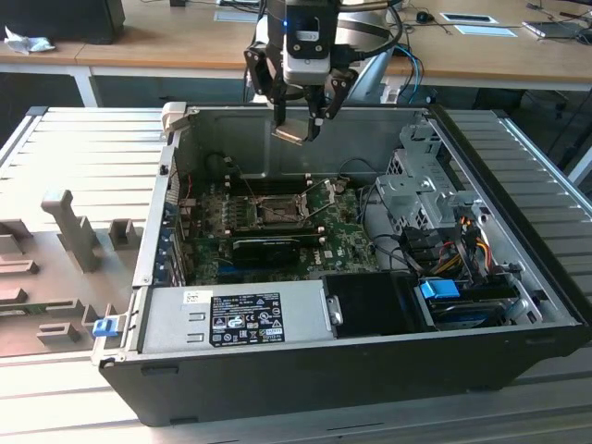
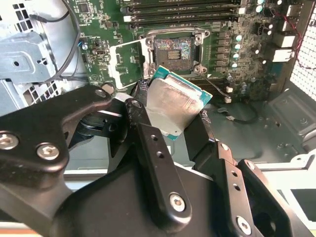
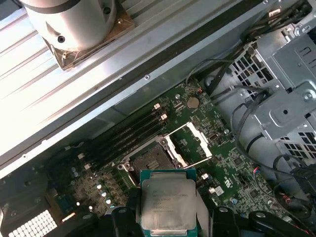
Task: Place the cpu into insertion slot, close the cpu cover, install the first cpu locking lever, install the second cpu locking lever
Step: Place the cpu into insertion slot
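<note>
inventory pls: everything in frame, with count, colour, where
computer case: 1, black, open, on ribbed grey table
motherboard: 1, green, inside the case
cpu socket: 1, dark, empty, mid-board
cpu cover: 1, silver, swung open beside the socket
long card: 1, black, on the board
power supply: 1, grey, case's near edge
drive cage: 1, grey, the exterior view's right
cpu: 1, grey top, green rim, held above the board
gripper: 1, black, shut on the cpu

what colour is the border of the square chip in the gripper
Teal-green border on the flat square silver-topped cpu; clearest in the second wrist view.
</note>
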You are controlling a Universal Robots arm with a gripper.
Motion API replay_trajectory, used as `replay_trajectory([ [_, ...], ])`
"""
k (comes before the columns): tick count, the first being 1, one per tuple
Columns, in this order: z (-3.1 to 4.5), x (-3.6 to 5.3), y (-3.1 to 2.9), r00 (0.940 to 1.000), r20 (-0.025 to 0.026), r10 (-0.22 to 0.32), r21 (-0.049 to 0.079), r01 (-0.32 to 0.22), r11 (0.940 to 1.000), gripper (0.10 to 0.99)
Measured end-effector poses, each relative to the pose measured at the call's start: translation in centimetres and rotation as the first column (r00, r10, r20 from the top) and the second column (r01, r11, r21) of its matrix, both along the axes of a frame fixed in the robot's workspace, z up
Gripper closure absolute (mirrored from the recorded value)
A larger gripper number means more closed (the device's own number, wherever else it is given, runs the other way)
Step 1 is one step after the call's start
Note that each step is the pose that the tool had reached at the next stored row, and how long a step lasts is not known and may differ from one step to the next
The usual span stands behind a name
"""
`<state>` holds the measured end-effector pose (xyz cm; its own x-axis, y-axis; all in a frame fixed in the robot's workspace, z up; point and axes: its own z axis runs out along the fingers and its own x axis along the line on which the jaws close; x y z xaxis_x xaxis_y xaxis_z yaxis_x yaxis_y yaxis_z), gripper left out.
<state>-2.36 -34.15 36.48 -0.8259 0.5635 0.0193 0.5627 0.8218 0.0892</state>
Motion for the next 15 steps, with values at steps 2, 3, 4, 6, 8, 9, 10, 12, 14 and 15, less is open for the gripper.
replay_trajectory([
  [2,-0.01,0.00,0.00,0.9998,0.0000,-0.021,0.000,0.021,0.9998,0.549],
  [3,-0.01,0.00,0.00,0.9996,0.0000,-0.028,0.000,0.028,0.9996,0.549],
  [4,-0.01,0.00,0.00,0.9992,0.0001,-0.039,0.000,0.039,0.9992,0.549],
  [6,-0.02,0.00,0.00,0.9988,0.0000,-0.049,0.000,0.049,0.9988,0.549],
  [8,-0.02,0.00,0.00,0.9983,0.0000,-0.059,0.000,0.059,0.9983,0.549],
  [9,-0.02,0.00,0.00,0.9979,0.0000,-0.064,0.000,0.064,0.9979,0.549],
  [10,-0.03,0.00,0.00,0.9976,0.0001,-0.069,0.000,0.069,0.9976,0.549],
  [12,-0.03,0.00,0.00,0.9969,0.0000,-0.079,0.000,0.079,0.9969,0.549],
  [14,-0.03,0.00,0.00,0.9961,0.0000,-0.089,0.000,0.089,0.9961,0.549],
  [15,-0.04,0.00,0.00,0.9956,0.0001,-0.094,0.000,0.094,0.9956,0.549],
])
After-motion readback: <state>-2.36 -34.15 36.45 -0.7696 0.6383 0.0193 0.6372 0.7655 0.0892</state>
